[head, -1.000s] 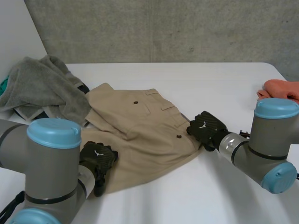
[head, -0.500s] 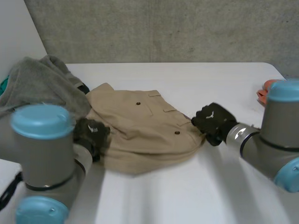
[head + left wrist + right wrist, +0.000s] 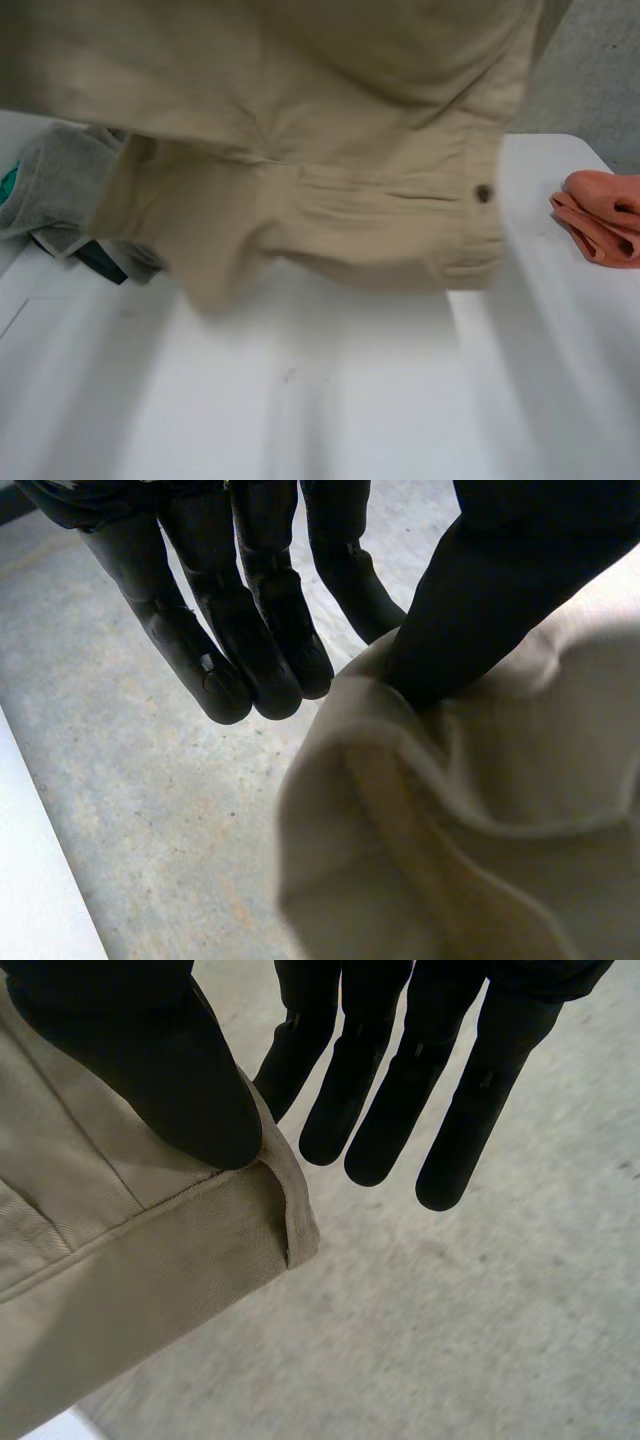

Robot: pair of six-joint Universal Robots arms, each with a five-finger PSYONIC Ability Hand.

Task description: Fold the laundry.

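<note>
Head view: a crumpled grey terry towel (image 3: 55,180) lies leftmost; the beige cotton twill shorts (image 3: 330,150) hang aloft over the white table (image 3: 350,400), with an orange folded cloth (image 3: 605,220) rightmost. The left hand (image 3: 480,570) and right hand (image 3: 130,1050) each pinch an edge of the shorts, thumb against straight fingers. The shorts look light and limp, probably best gripped at the stitched corners.

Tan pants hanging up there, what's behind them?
Peeking out beside the tan pants: a grey towel pile, an orange cloth, and bare white table below. The table's far part is covered.

Setting: was a lab-like test room | bare concrete wall (image 3: 600,70) | plain white table (image 3: 350,420) | grey cloth (image 3: 50,180) and orange cloth (image 3: 600,215) lay on it
</note>
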